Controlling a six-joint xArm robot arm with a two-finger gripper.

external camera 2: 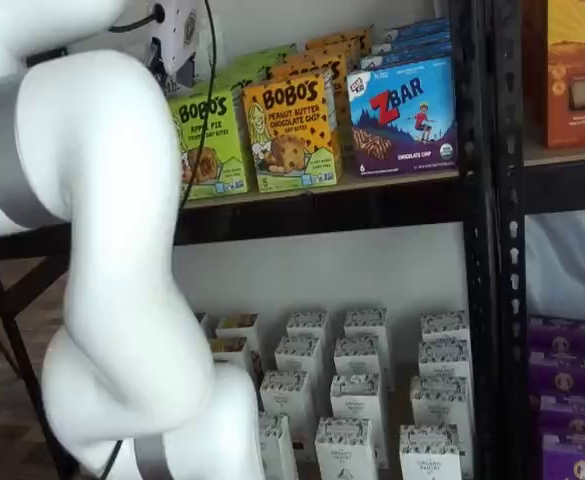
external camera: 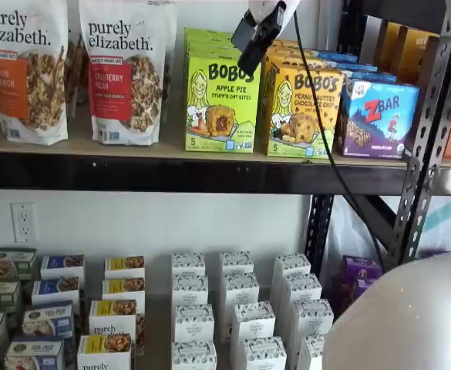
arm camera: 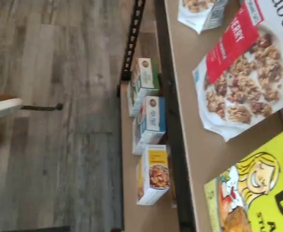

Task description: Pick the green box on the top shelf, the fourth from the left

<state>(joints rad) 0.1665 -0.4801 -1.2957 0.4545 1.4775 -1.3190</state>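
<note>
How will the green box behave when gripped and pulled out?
The green box looks like thin cardboard, so probably light and somewhat crushable. It stands upright and narrow, close beside the orange box, so it may tip or drag that neighbour.

"BOBO'S Apple Pie" — green box [external camera: 221,104]

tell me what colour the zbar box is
Blue, clearest in a shelf view: the ZBar box.

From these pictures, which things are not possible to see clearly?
- The claw: in a shelf view only dark fingers hang from the top edge, side-on, so open or shut cannot be told.
- The green box: in a shelf view the white arm covers its left part; in the wrist view the picture edge cuts it.
- The small print on the green box: too small to read.
- The top shelf: the left end is cut off.
</note>
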